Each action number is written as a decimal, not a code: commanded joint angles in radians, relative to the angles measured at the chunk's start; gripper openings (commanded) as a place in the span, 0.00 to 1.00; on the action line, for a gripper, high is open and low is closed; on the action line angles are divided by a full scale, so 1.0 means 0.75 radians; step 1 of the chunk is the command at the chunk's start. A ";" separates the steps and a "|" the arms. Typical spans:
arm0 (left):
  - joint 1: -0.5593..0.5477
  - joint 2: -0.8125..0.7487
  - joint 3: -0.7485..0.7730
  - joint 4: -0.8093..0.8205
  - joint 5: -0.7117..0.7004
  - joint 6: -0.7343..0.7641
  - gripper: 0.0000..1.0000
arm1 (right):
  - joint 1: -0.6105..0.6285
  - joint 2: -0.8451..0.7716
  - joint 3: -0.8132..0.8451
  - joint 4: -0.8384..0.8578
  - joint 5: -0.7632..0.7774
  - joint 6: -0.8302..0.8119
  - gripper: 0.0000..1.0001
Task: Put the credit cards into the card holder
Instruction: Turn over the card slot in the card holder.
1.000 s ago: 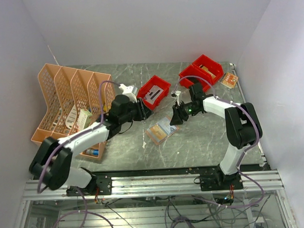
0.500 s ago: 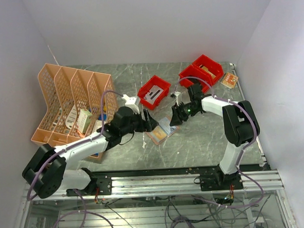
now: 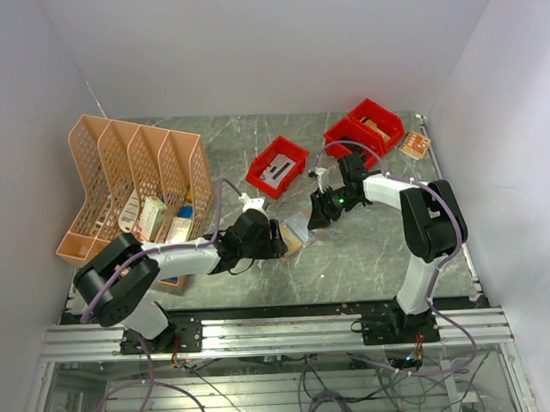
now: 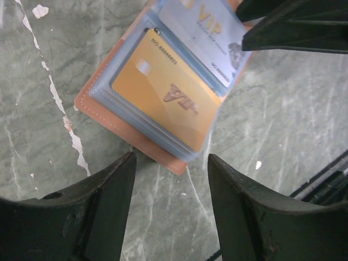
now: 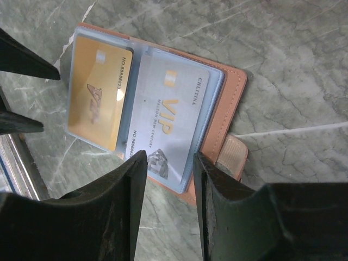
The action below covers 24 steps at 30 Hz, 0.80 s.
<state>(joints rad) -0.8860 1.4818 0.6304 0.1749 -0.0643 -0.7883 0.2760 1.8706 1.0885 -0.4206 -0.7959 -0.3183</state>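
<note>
From above, I only see the card holder [image 3: 295, 232] as a small flat thing on the grey marble table [image 3: 367, 252], between my two grippers. The wrist views show more. It lies open, with tan leather outside and clear shiny pockets inside. A gold card [image 4: 163, 98] sits in one pocket and a light blue VIP card [image 5: 168, 117] in the next. My left gripper [image 4: 171, 163] hangs wide apart with nothing in it, just over the holder's edge. My right gripper [image 5: 168, 157] has its fingers apart over the blue card, gripping nothing.
</note>
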 commanded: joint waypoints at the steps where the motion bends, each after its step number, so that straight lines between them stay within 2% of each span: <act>1: -0.007 0.076 0.080 -0.049 -0.061 -0.005 0.65 | -0.006 0.024 0.031 -0.017 0.001 0.006 0.39; 6: -0.009 0.131 0.131 -0.111 -0.089 0.006 0.64 | -0.007 0.011 0.030 -0.018 -0.033 0.007 0.38; 10: -0.005 0.165 0.174 -0.165 -0.108 0.022 0.60 | -0.008 -0.013 0.023 -0.008 -0.067 0.014 0.37; 24: -0.001 0.241 0.245 -0.205 -0.135 0.090 0.55 | -0.020 -0.060 0.003 0.022 -0.154 0.039 0.35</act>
<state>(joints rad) -0.8871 1.6405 0.7837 0.0311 -0.1299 -0.7559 0.2668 1.8595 1.0931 -0.4191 -0.8673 -0.3038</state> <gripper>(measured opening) 0.552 0.353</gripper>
